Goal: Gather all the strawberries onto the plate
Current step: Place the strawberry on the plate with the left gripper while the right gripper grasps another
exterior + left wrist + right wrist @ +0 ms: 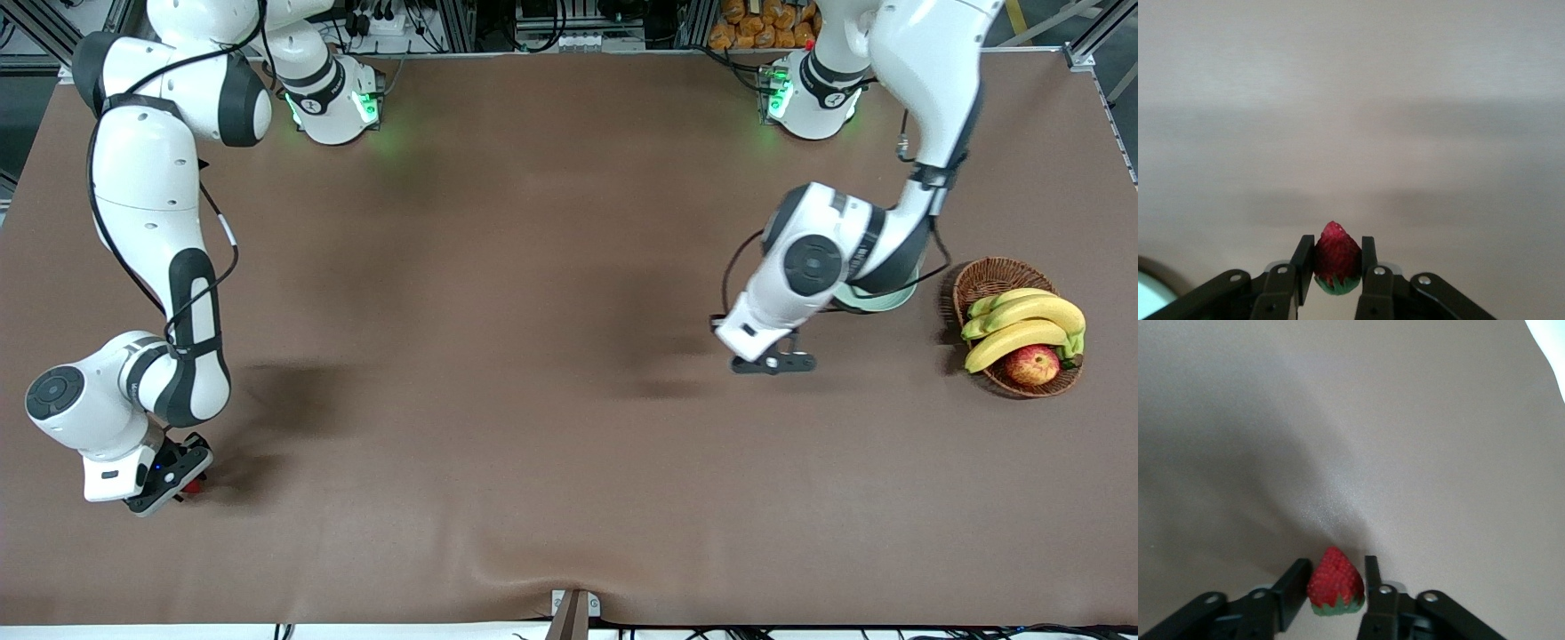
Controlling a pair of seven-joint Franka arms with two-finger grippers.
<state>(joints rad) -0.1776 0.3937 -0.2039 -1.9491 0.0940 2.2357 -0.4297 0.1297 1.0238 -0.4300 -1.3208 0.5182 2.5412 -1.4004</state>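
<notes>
My left gripper [773,361] is shut on a red strawberry [1337,257] with a green cap and holds it above the bare table, beside the plate toward the right arm's end; both fingers press its sides in the left wrist view [1338,241]. The mint-green plate [882,302] is mostly hidden under the left arm; its edge shows in the left wrist view [1146,297]. My right gripper [178,484] is down at the table near the right arm's end, closing on a second strawberry [195,486], which sits between its fingers [1337,590]. A third strawberry is not in view.
A brown wicker basket [989,274] with bananas [1022,322] and a red-yellow apple [1031,364] stands beside the plate at the left arm's end of the table. A brown cloth covers the table.
</notes>
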